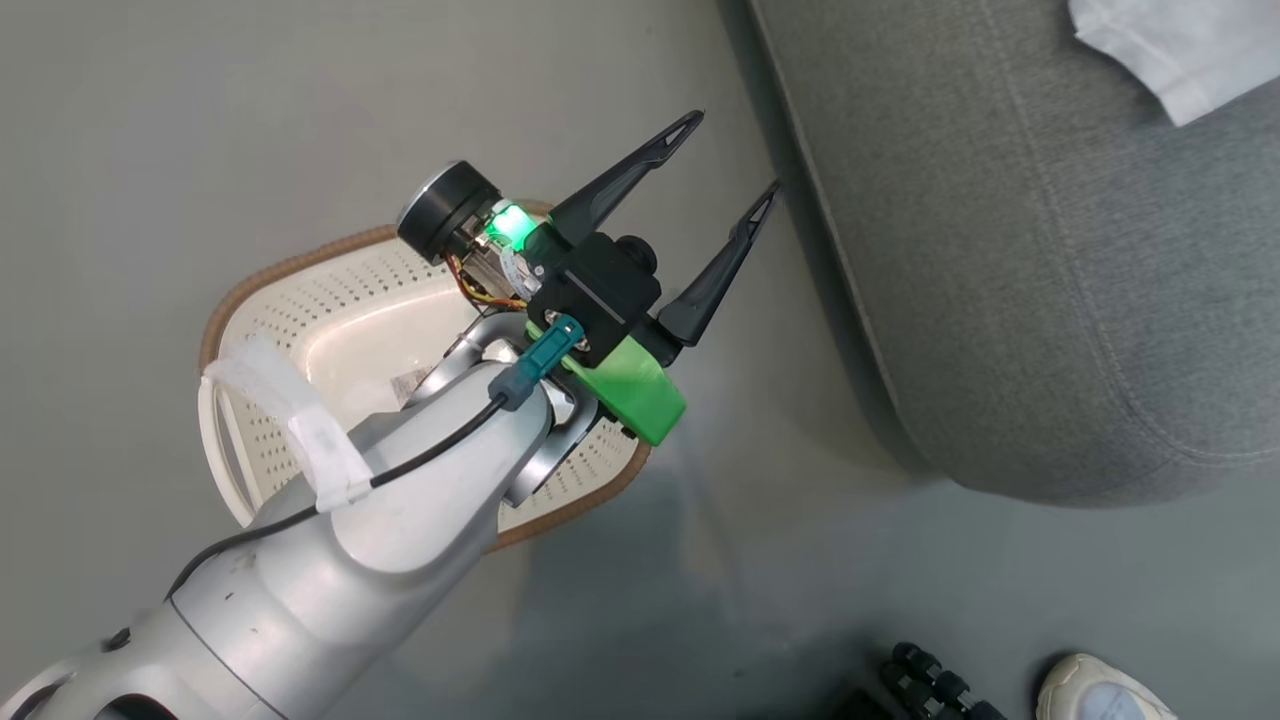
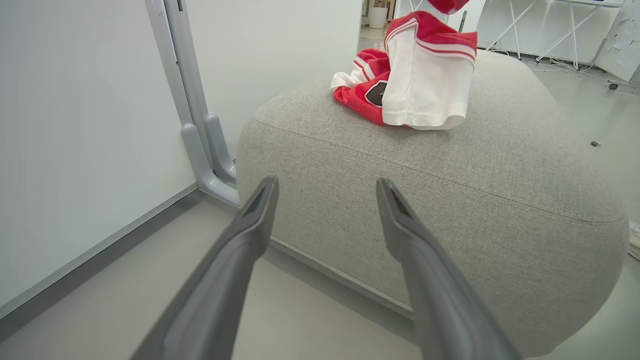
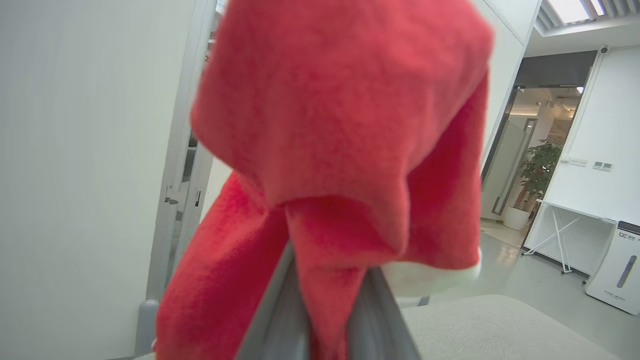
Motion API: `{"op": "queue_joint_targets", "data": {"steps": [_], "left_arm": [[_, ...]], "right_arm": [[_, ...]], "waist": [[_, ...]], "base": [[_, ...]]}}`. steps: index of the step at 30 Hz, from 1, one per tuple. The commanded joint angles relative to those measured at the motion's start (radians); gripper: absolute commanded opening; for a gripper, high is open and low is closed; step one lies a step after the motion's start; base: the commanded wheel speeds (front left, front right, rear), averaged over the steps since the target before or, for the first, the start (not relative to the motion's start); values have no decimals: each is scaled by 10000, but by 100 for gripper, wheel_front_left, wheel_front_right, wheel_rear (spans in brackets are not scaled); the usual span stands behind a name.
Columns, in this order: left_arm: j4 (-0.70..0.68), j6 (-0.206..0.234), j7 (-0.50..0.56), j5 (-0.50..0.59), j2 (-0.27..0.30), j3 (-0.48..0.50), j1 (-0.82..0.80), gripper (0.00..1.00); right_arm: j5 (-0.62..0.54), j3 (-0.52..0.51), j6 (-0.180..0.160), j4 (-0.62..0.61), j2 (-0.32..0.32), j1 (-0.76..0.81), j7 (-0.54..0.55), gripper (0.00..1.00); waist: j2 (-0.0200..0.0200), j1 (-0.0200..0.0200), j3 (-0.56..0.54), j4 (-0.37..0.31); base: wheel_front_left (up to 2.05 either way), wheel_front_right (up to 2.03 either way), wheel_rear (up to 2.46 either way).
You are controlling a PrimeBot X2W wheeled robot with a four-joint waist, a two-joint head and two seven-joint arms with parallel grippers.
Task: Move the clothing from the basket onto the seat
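Clothing [image 3: 345,125] is hanging pinched in your right gripper [image 3: 330,280] above the seat [image 2: 450,190], another red piece [image 2: 362,97] lying on it. Your left gripper [image 1: 733,153] is hovering wide open, empty, over the basket [image 1: 330,290].

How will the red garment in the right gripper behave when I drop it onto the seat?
Probably floppy: the red garment drapes over the right gripper. Likely light; it hangs from one pinch in shut jaws. It should crumple on the seat, not roll.
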Motion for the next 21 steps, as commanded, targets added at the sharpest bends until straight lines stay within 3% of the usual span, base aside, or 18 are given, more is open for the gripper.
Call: {"op": "queue_joint_targets", "data": {"steps": [1,13,21], "left_arm": [[-69,-49,-34,104,-18,94,-107,100],[-415,-323,-34,770,-349,617,23,100],[-515,-504,-35,1131,-421,946,144,100]], "right_arm": [[-96,-28,-5,291,-79,-153,-18,0],[-403,-360,-7,2984,-74,-114,-18,0],[-402,-431,-7,3991,-71,-75,-17,0]], "waist": [[0,-1,500,311],[0,-1,1206,669],[0,-1,1473,759]], "base": [[0,0,0],[0,0,0],[0,0,0]]}}
